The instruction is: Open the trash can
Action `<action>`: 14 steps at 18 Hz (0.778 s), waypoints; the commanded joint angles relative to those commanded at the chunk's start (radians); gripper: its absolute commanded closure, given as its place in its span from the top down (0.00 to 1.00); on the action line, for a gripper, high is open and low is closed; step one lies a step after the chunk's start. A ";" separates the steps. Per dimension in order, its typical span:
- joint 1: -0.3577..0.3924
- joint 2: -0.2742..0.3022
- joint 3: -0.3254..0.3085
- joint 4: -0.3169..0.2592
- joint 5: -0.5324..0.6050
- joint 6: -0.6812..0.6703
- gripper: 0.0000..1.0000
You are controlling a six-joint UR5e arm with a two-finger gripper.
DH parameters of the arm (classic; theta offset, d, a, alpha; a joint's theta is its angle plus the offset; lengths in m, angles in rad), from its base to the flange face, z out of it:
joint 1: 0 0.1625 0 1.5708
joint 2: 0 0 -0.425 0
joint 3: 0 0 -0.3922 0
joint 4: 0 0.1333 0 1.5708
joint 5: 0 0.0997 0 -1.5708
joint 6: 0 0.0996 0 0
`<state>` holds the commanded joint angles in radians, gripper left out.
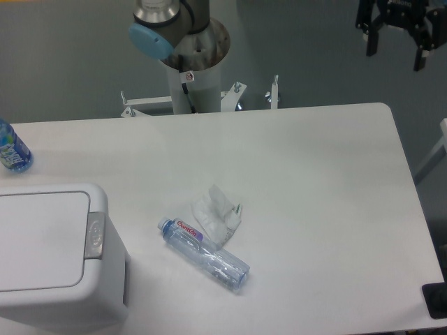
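The trash can (pixel 56 262) is a large white boxy bin at the table's front left corner. Its flat lid panel (pixel 38 241) lies closed and level. A small grey-silver push bar (pixel 95 234) sits on its right rim. My gripper (pixel 397 47) is black and hangs high at the top right, beyond the table's far edge and far from the bin. Its two fingers point down with a wide gap between them, holding nothing.
A clear plastic bottle (pixel 204 254) lies on its side mid-table, touching a crumpled white wrapper (pixel 216 212). A blue-labelled bottle (pixel 12 149) stands at the left edge. The arm's base column (pixel 192 70) rises behind the table. A dark object (pixel 436 300) sits at the front right.
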<state>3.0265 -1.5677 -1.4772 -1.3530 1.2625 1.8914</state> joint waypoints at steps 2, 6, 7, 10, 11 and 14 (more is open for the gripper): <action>0.000 0.002 0.000 -0.002 0.003 0.002 1.00; -0.014 0.003 0.000 -0.002 0.000 -0.123 1.00; -0.026 0.008 0.000 0.000 -0.002 -0.228 1.00; -0.089 0.008 0.000 0.038 -0.002 -0.446 1.00; -0.107 0.009 -0.008 0.066 0.002 -0.474 1.00; -0.155 0.014 -0.018 0.084 0.006 -0.555 1.00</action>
<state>2.8718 -1.5539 -1.4956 -1.2686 1.2686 1.3365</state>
